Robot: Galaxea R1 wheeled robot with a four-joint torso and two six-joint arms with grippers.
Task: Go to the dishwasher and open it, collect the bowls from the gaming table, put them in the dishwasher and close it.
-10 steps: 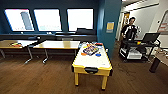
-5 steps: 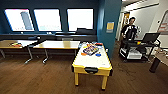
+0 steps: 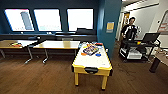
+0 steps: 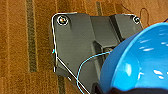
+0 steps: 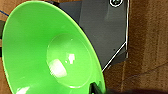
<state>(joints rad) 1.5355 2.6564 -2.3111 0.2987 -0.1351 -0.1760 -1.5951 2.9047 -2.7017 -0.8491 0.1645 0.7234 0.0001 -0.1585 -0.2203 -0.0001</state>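
The gaming table (image 3: 91, 70), white-topped with a yellow rim, stands a few steps ahead in the head view. At its far end lie a flat orange bowl (image 3: 83, 54) and a flat blue bowl (image 3: 98, 54), either side of a colourful game box (image 3: 90, 49). In the left wrist view a deep blue bowl (image 4: 140, 62) hangs over the brown floor, my left gripper (image 4: 107, 88) shut on its rim. In the right wrist view a wide lime-green bowl (image 5: 50, 55) sits in my right gripper (image 5: 97, 88), shut on its edge. The dishwasher is out of view.
Wood-topped tables (image 3: 58, 45) stand under the windows at back left. A teal pillar (image 3: 107, 25) rises behind the gaming table. A person (image 3: 129, 31) stands at a black cart (image 3: 138, 48) with a laptop at right. A dark post (image 3: 155, 65) stands at far right.
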